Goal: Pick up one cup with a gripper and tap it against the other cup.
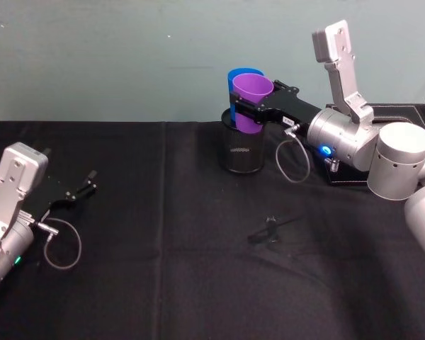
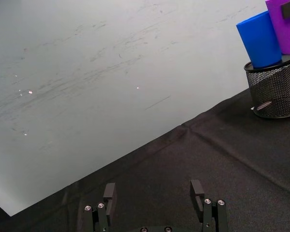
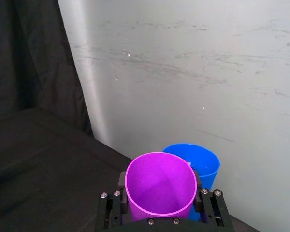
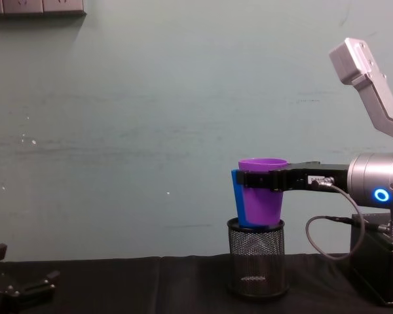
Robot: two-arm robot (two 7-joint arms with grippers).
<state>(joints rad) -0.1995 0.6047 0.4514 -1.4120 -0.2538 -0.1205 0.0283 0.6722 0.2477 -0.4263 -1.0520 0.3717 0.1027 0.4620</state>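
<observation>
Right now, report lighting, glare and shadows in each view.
Head view: black cloth dark; the right arm's ring glows blue. Right wrist view: purple cup, in the right gripper beside the blue cup, evenly lit inside. Left wrist view: wall bright; left gripper idle, jaws open.

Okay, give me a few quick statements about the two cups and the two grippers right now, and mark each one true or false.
1. The right gripper is shut on the purple cup. True.
2. The blue cup lies on its side on the black tablecloth. False: it stands upright in the black mesh pen holder.
3. The left gripper holds the blue cup. False: it is open and empty, low over the table on the robot's left.
4. The purple cup is upright, mouth up. True.
</observation>
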